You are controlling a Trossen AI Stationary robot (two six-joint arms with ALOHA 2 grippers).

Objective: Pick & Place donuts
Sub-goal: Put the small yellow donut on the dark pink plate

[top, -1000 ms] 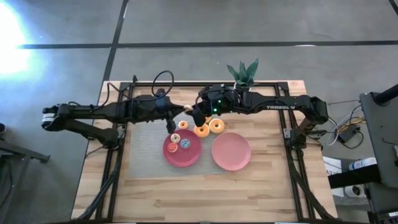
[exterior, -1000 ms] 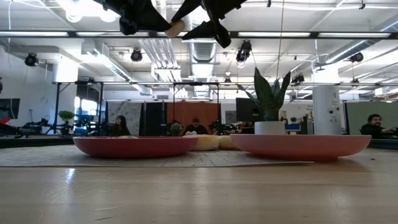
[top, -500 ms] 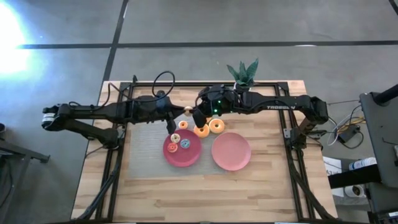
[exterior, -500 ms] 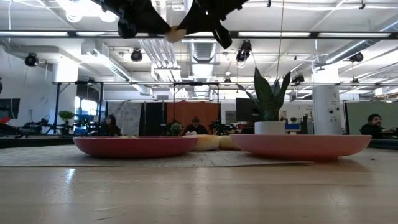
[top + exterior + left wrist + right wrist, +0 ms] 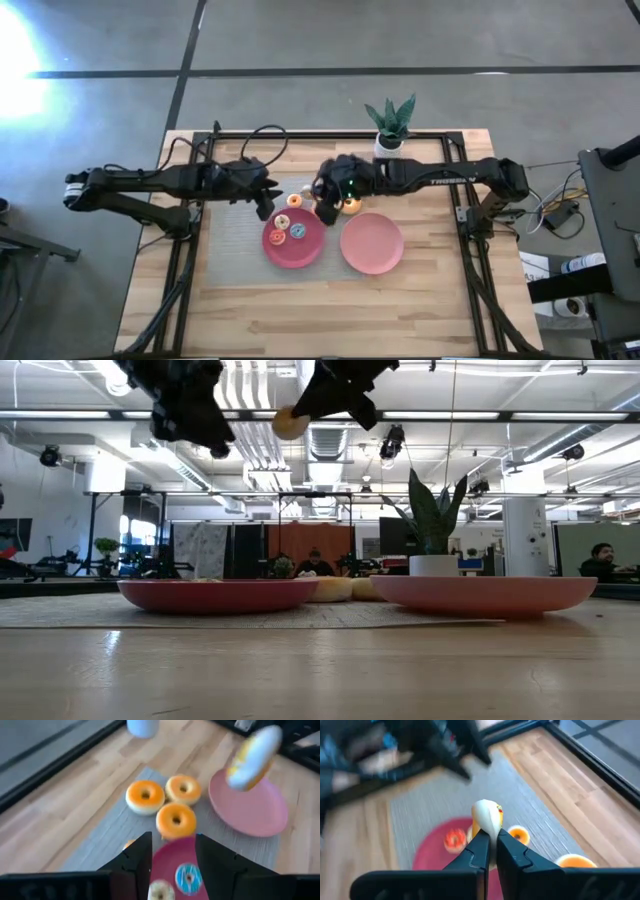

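A whitish-yellow iced donut (image 5: 487, 817) hangs in the air over the grey mat (image 5: 232, 245), with my right gripper (image 5: 490, 836) shut on it; the low view shows this donut (image 5: 290, 423) high above the plates. To its left my left gripper (image 5: 172, 851) stands open with nothing between its fingers. Three orange donuts (image 5: 145, 796) lie on the mat beside the magenta plate (image 5: 305, 255). On that plate rest small donuts, among them a blue one (image 5: 188, 877). The pink plate (image 5: 371, 243) lies to its right. My right gripper pinches the donut's ring (image 5: 489, 827) between its two fingertips. The fingers slant down from the table's right side. The donut stands on edge past the fingertips, lifted clear above the mat and the magenta plate.
A potted plant (image 5: 390, 120) stands at the far edge, behind the right arm. Cables (image 5: 262, 135) loop at the far left of the table. People sit in the room beyond the table (image 5: 315, 563).
The donut has passed from my left gripper to my right one. My right gripper has shut on it and carried it slightly toward the near edge. My left gripper has opened, let go, tipped downward and drawn back toward the table's left edge.
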